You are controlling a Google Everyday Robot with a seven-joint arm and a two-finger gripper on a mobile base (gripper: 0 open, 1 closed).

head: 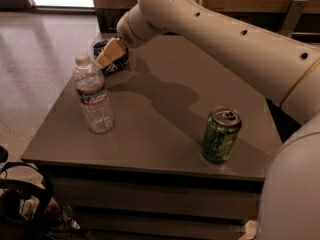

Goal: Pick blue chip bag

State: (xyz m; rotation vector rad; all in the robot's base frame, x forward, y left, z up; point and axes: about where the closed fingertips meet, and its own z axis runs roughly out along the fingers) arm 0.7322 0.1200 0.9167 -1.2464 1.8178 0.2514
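Left: bottle (93, 96) stands upright near the left edge of the desk (150, 144). Just behind it, at the far left corner, we see the bag (119, 66), dark, crumpled, with white marks. The hand (110, 53) sits right over the bag and overlaps it in this view. Touching or just above, we cannot tell. The hand is set wide open. It points down and left toward that corner, so the bag lies straight ahead of and under it, not off to a side. We judge the next move needs only a short drop and no sideways travel. Bag's long axis is unclear, since it is half hidden. The bottle is near the bag's front side and could get bumped on the lift. Right: can (220, 135) stands upright, well apart from the hand. The arm (225, 34) comes in from the right.
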